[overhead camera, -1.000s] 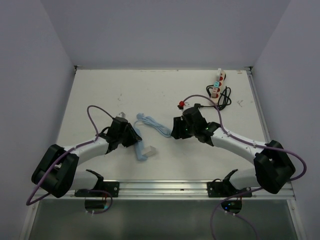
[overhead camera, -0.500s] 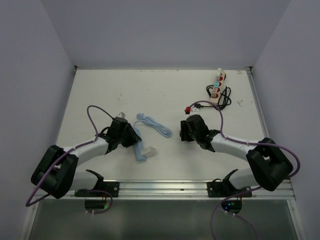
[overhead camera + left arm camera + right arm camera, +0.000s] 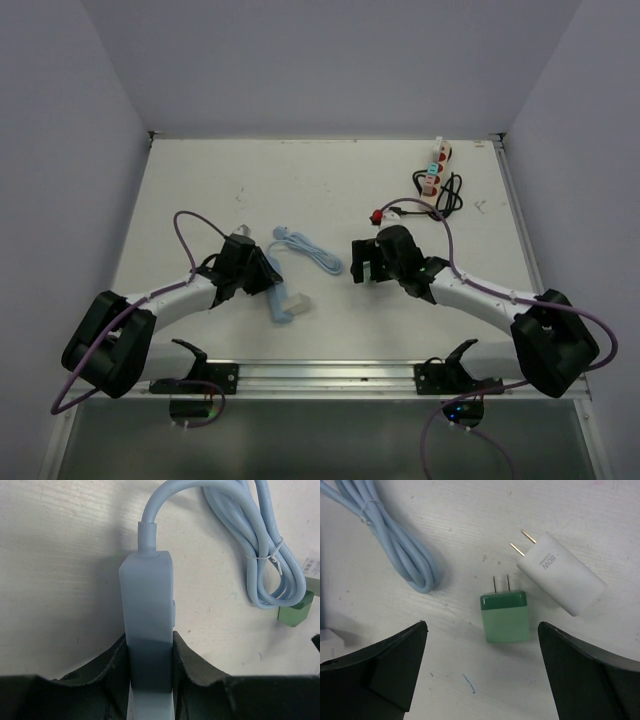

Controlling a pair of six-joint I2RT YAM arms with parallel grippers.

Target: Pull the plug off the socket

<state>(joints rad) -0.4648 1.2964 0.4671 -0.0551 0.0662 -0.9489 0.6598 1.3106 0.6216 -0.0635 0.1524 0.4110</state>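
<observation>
— Pale-blue socket strip (image 3: 148, 600) pinched across its width by left gripper (image 3: 149, 680). Location of task item?

— On near end of socket strip, still seated: white plug. Well off to the right: green plug (image 3: 504, 616), flat on table (image 3: 200, 190), prongs bare. White adapter (image 3: 562, 577) beside it, likewise out. Further off, right gripper (image 3: 357, 262), fingers spread wide, the free arm; green plug centred ahead of opening, long axis along reach. Judged: not yet unplugged.

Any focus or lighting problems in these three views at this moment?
Top external: even, diffuse light, soft shadows, all sharp. Left wrist: the blue socket block is sharp at its far end, shaded and softer where the dark fingers pinch it. Right wrist: green plug and white adapter crisp, its 80W print readable; no glare.
</observation>
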